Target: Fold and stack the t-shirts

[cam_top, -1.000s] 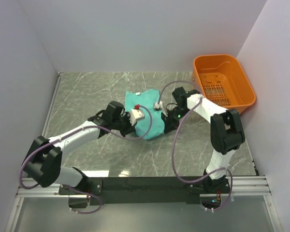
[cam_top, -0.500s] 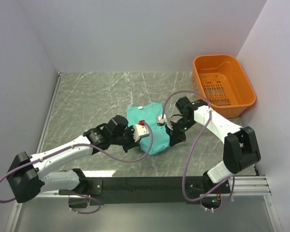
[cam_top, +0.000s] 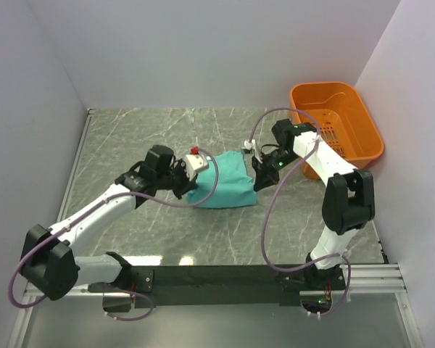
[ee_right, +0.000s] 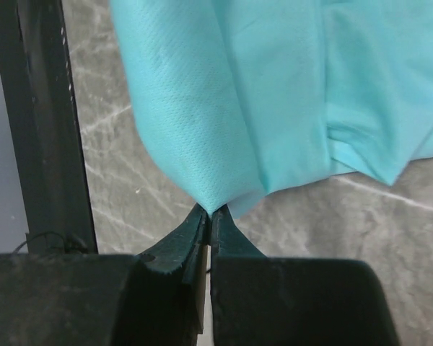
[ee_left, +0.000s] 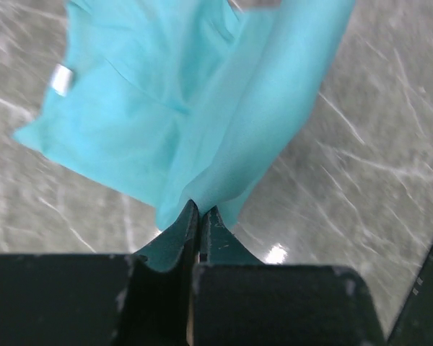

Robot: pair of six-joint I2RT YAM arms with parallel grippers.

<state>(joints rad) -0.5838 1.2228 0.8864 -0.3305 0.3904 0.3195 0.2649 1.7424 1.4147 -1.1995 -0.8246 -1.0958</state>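
The teal t-shirt (cam_top: 225,190) stretches over the surface (cam_top: 130,138), left of the orange basket (cam_top: 365,123). The left gripper (ee_left: 200,213) pinches the edge away from the basket, and the right gripper (ee_right: 211,213) pinches the basket-side edge. A small white tag (ee_left: 60,79) shows on the cloth – its writing unreadable.

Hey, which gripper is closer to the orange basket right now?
Right. The right gripper pinches the shirt at its edge toward the basket. The left gripper pinches the shirt's opposite edge, so the whole shirt lies between it and the basket.
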